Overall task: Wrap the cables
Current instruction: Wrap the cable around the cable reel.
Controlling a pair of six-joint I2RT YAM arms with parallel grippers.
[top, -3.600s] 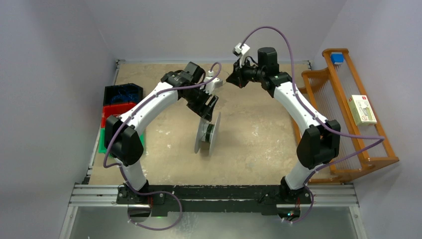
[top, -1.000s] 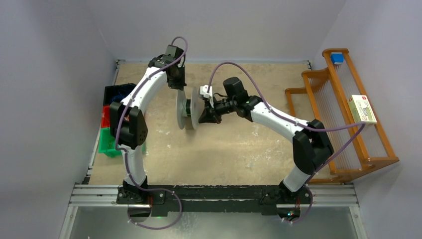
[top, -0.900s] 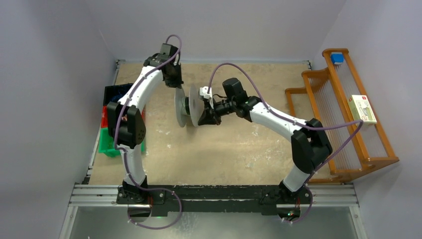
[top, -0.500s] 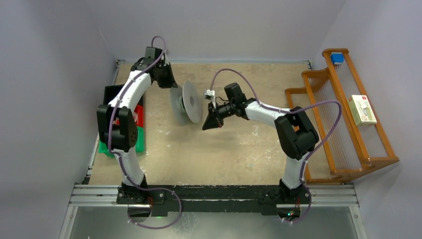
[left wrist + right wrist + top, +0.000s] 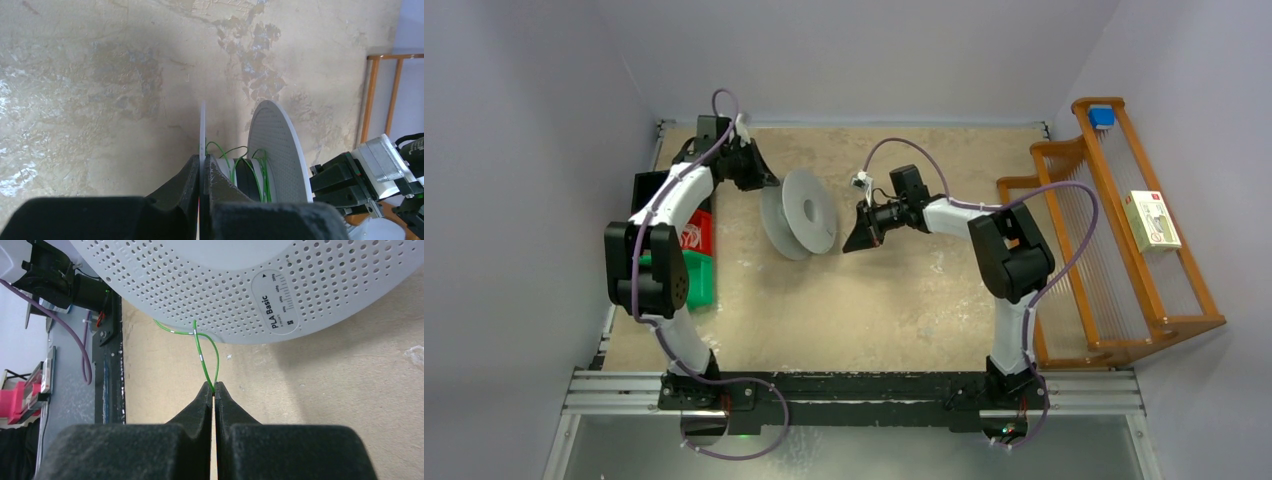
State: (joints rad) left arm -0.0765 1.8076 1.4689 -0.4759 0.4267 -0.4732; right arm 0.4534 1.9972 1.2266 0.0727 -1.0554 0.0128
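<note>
1. right pincer (image 5: 214, 388) pinched tight on thin green cable (image 5: 204, 360), just right of the spool (image 5: 799, 212).
2. spool is mid-desk (image 5: 874, 300); cable sits in loose loops on its core and runs out to right pincer.
3. left pincer (image 5: 201, 162) clamped on rim of spool's nearest flange.

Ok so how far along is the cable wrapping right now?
Partly done: some green cable already sits in loose loops on the spool hub. In hand: the left hand pinches one flange edge while the right hand grips a slack stretch. Left: that slack needs winding on and tidying.
</note>
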